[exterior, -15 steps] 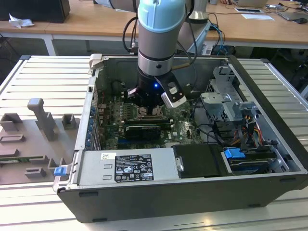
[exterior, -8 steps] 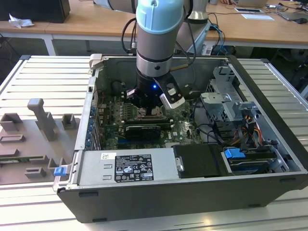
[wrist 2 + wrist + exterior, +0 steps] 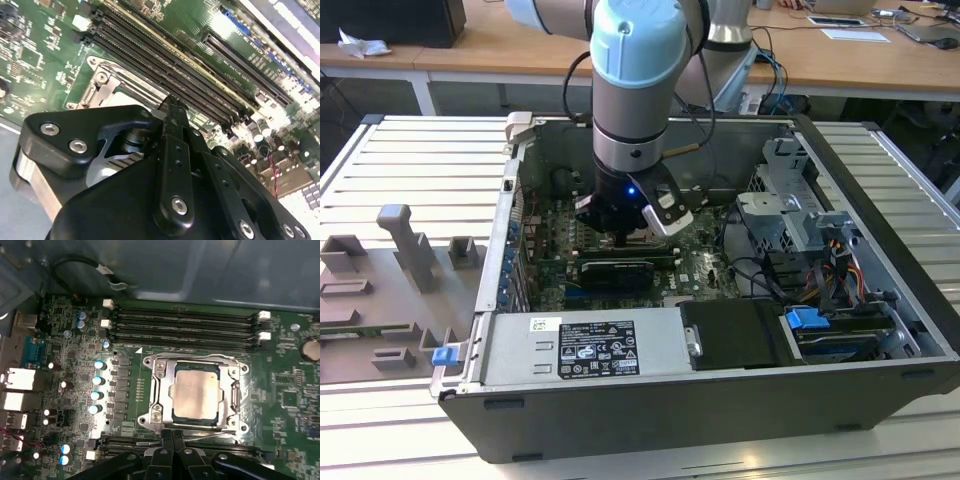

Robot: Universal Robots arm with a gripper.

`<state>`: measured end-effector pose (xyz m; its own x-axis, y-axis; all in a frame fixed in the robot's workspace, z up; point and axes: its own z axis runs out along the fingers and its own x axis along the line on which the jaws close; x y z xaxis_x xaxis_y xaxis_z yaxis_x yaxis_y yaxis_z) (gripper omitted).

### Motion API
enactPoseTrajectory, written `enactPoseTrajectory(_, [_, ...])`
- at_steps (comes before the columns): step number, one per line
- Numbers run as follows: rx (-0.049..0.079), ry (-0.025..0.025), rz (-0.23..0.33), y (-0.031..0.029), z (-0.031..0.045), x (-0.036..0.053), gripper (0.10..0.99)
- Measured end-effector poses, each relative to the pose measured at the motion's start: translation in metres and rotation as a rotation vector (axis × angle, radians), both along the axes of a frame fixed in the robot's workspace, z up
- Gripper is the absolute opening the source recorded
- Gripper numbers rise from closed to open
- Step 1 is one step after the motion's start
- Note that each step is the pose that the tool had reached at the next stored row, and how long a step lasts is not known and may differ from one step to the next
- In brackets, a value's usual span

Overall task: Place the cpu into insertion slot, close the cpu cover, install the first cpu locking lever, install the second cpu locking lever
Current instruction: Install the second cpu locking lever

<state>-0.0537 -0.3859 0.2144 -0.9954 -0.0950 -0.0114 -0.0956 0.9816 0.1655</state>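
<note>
In the first wrist view the pale square cpu (image 3: 196, 394) lies flat in the insertion slot (image 3: 147, 419) on the green board. The silvery cpu cover (image 3: 161, 390) lies down around it, and the chip shows through the cover's window. A thin metal lever rod (image 3: 212, 434) runs along the socket edge nearest the fingers. My gripper (image 3: 172, 433) is shut, with its tips just at that edge, next to the rod's end. Nothing shows between the fingers. The second wrist view has the gripper (image 3: 172, 102) over a corner of the slot (image 3: 100, 82). In the exterior view the gripper (image 3: 620, 237) is low inside the case.
Long black memory slots (image 3: 185, 322) run beside the socket, and a row of capacitors (image 3: 97, 385) stands on its other side. The open computer case (image 3: 880, 260) walls the board in. A power supply (image 3: 585, 345), drive cage (image 3: 790, 215) and cables (image 3: 750, 270) crowd the case.
</note>
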Motion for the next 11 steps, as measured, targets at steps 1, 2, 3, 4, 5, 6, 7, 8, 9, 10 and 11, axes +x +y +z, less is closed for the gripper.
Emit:
enactPoseTrajectory(1, [0.001, 0.0, 0.006, -0.0001, -0.0023, -0.001, 0.106])
enactPoseTrajectory(2, [0.008, 0.0001, 0.006, -0.0017, -0.0032, -0.0023, 0.106])
enactPoseTrajectory(3, [0.012, -0.0001, 0.006, -0.0022, -0.0034, -0.003, 0.106])
enactPoseTrajectory(4, [0.015, 0.0, 0.006, -0.0024, -0.0035, -0.0046, 0.106])
enactPoseTrajectory(5, [0.019, 0.0, 0.006, -0.0026, -0.0036, -0.0063, 0.106])
enactPoseTrajectory(6, [0.023, 0.0, 0.006, -0.003, -0.0037, -0.008, 0.106])
enactPoseTrajectory(7, [0.026, 0.0, 0.006, -0.0035, -0.0038, -0.0096, 0.106])
enactPoseTrajectory(8, [0.028, 0.0, 0.007, -0.004, -0.0041, -0.0112, 0.106])
enactPoseTrajectory(9, [0.031, -0.0001, 0.007, -0.0045, -0.0047, -0.0127, 0.106])
enactPoseTrajectory(10, [0.033, -0.0001, 0.007, -0.0048, -0.0051, -0.0139, 0.106])
enactPoseTrajectory(11, [0.036, -0.0001, 0.007, -0.0051, -0.0055, -0.0147, 0.106])
